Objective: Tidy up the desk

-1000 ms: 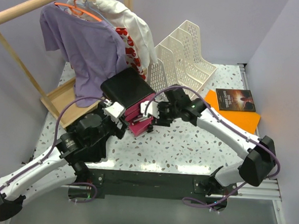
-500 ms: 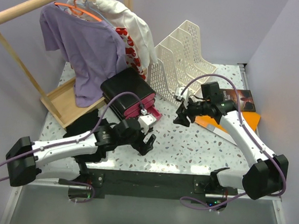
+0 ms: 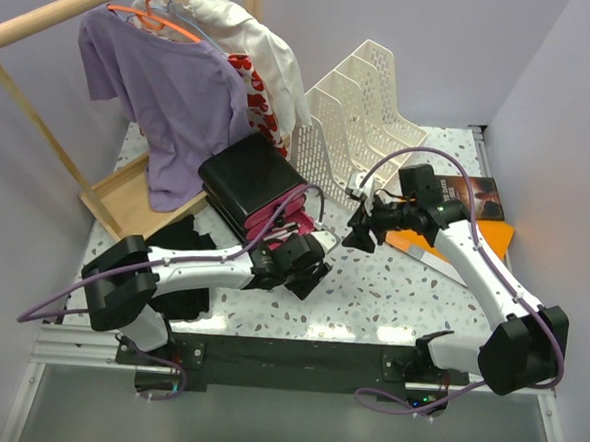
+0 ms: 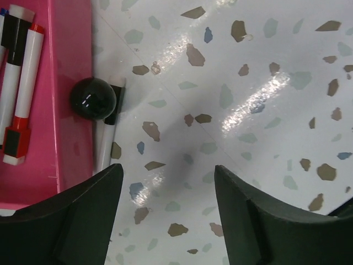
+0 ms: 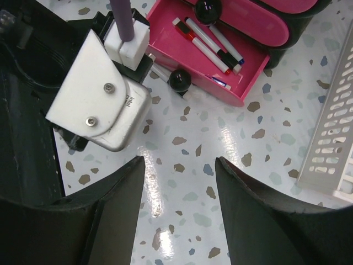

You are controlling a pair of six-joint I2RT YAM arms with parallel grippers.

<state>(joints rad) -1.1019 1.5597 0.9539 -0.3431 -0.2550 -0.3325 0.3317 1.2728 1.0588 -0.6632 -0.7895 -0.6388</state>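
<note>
Moving part: the left arm is swinging the left gripper down toward the middle of the top view, to the open front of the pink drawer. Half a second ago it was sitting higher and further left.
Waiting part: the right gripper is hanging just right of centre, about where it was half a second ago, clear of the drawer it was crowding a second ago.
Left tool: its fingers are standing wide apart and gripping nothing — only bare speckled top is showing between them in the wrist view.
Right tool: likewise spread wide and carrying nothing.
Drawer: it is sitting pulled out, with red and black markers lying inside. Its round black knob is showing at the upper left of the left wrist view, and a loose marker is lying just beside it, outside the tray.
Desk: the desk is filling the middle of the top view, under both arms.
Meaning: the left arm is probably lining up on the stray marker or the knob — the drawer is not yet closed, so the tidying is looking unfinished.
</note>
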